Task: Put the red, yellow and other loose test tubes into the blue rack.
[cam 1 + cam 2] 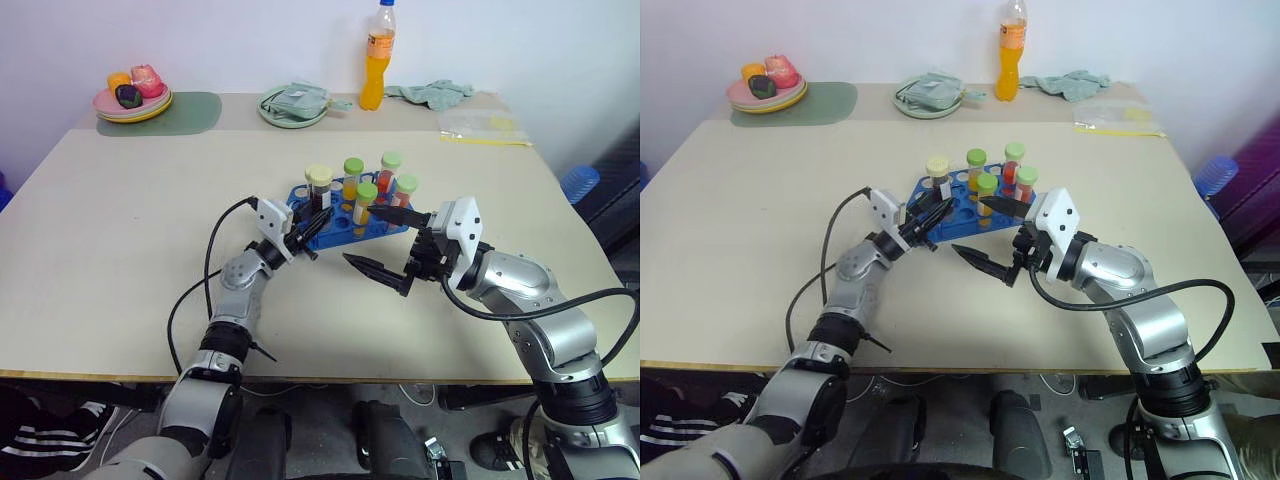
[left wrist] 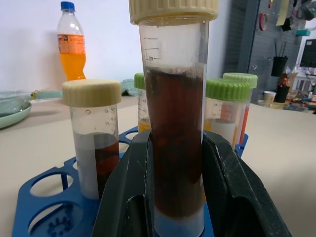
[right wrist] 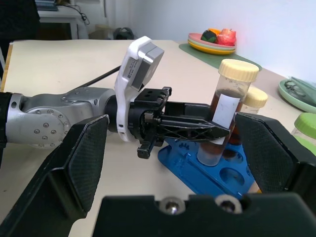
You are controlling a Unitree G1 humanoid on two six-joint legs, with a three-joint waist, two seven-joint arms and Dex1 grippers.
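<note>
Blue rack (image 1: 345,218) sits near the middle of the bench (image 1: 120,230), its grid top carrying several capped tubes. In the left eye view, green-capped tubes (image 1: 366,200) with yellow and red liquid stand upright in the rack. The left hand (image 1: 303,238) reaches in at the rack's near-left corner, fingers pressed onto the dark brown tube (image 1: 319,190), which has a cream cap and stands upright at that corner. The right hand (image 1: 388,243) hovers at the rack's near-right side, fingers spread wide and gripping nothing. At the far edge of the bench stand an orange drink bottle (image 1: 377,58), a plate of fruit (image 1: 132,98) on a green mat, a green plate (image 1: 293,103) and a crumpled cloth (image 1: 430,92).

The right eye view gives the same layout.

In the left wrist view, the two black fingers (image 2: 123,197) clamp the dark brown tube on both sides, its lower end at rack level; whether it is seated in a hole cannot be told. A second cream-capped tube (image 2: 93,136) with brown liquid stands in the rack just beside it, with green-capped tubes behind.

In the right wrist view, the right hand's own fingers (image 3: 79,163) stand far apart. Between them appear the left hand pinching the dark brown tube over the rack's corner.
</note>
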